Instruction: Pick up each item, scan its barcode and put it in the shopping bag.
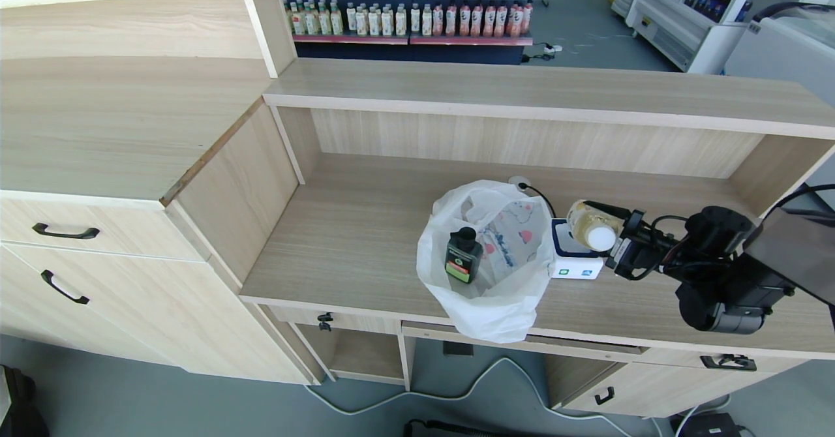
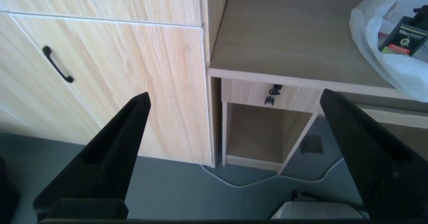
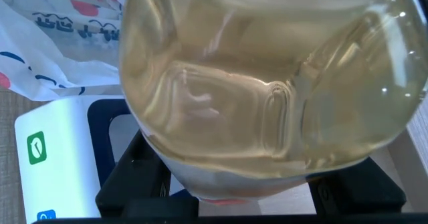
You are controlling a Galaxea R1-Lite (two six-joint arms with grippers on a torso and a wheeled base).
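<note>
While the right gripper (image 1: 607,228) is clamping its fingers around a clear bottle (image 1: 582,223), that bottle is lying on its side in the air just above the scanner (image 1: 574,264), toward the right part of the counter (image 1: 365,228). It is carrying a pale yellowish liquid and a white cap (image 1: 600,237). In the right wrist view its ribbed, transparent wall (image 3: 267,83) is hanging close over the scanner's white casing (image 3: 60,157) and dark top. Just beside the scanner, on its left, the shopping bag (image 1: 496,306) is sitting at the counter's front edge, a thin white plastic one with red and blue print, its mouth gaping upward and its lower part sagging a little over the edge. A dark bottle (image 1: 463,254) with a green and red label is standing inside it. The left gripper (image 2: 235,97) is hanging off the counter's left front corner with its jaws spread wide and nothing between them, above the grey floor and next to the pale wood cabinet front (image 2: 134,63). Drawers with black handles (image 1: 65,231) are lining the unit on the left. Behind the counter, store shelves (image 1: 404,19) are displaying rows of drinks, and glass-fronted coolers (image 1: 685,13) are standing at the far right.
</note>
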